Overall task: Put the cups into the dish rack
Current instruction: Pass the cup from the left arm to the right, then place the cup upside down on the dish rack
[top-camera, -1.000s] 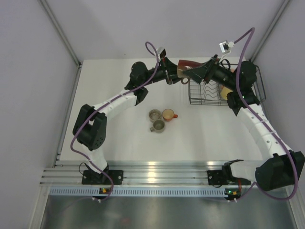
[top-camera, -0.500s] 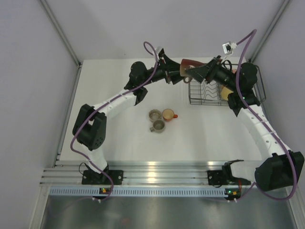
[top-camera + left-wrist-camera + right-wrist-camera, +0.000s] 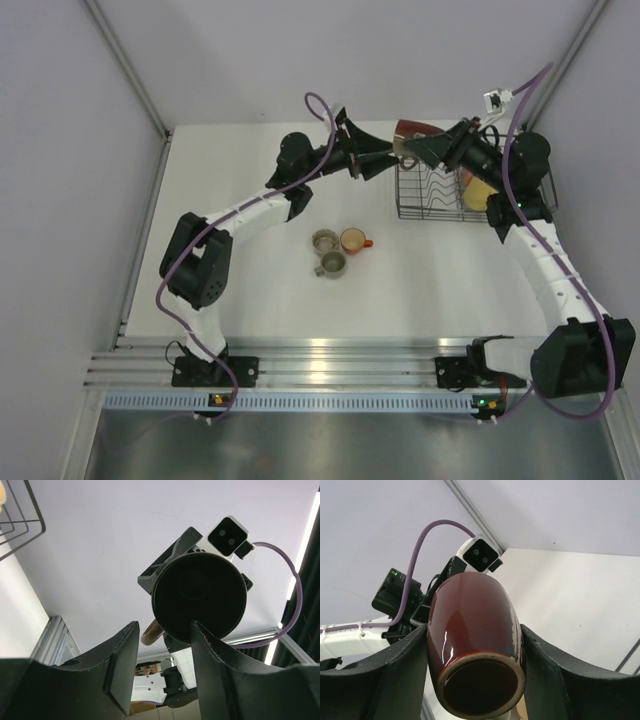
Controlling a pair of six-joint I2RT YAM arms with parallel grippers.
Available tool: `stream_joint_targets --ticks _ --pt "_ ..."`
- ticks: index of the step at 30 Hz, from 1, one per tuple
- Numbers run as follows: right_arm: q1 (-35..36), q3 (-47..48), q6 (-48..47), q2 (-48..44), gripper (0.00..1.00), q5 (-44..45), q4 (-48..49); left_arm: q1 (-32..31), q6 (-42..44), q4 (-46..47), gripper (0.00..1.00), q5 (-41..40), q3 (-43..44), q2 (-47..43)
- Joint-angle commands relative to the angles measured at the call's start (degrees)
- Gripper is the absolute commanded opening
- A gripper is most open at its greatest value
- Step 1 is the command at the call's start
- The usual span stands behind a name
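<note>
One yellow cup in rack; right hand grips brown cup; left hand released.

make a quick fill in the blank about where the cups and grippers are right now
1. The right gripper grips the brown cup, while the left gripper is ____.
2. Next to the orange cup on the table stand ____ grey cups.
3. The yellow cup sits in the ____.

Missing words: open; two; rack
</note>
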Motion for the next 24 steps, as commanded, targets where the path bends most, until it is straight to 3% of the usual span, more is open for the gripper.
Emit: stream_joint_targets --ticks 1,8,10,12,16,19,24 --pt "-1.9 0.4 -0.1 -0.4 0.00 3.2 4.8 -0.6 3.4 4.1 0.51 3.2 0.4 0.9" --pt "-6.2 2.4 -2.5 -0.6 0.00 2.1 -0.7 0.1 16.6 -9.1 0.51 4.3 3.3 0.6" --pt "-9.2 3.2 -3.7 -0.6 0.00 1.3 -3.0 0.6 20.8 -17.1 0.51 4.2 5.3 -0.1" --pt "-12.0 5.9 -7.1 -0.2 0.00 1.2 -9.9 0.8 29.9 -25.1 0.51 2.9 7.2 -1.1" --pt "-15.5 13.5 -16.9 2.3 0.00 4.8 -26.9 0.9 47.3 -51.3 0.51 -3.0 14.0 -2.2" --pt "-17.4 20.8 -24.3 5.8 0.00 10.4 -41.3 1.1 57.7 -59.8 0.52 -8.9 16.6 -3.3" --pt "-20.8 31.6 -31.0 12.3 0.00 19.8 -55.4 1.9 62.2 -62.6 0.52 -14.1 14.7 -5.8"
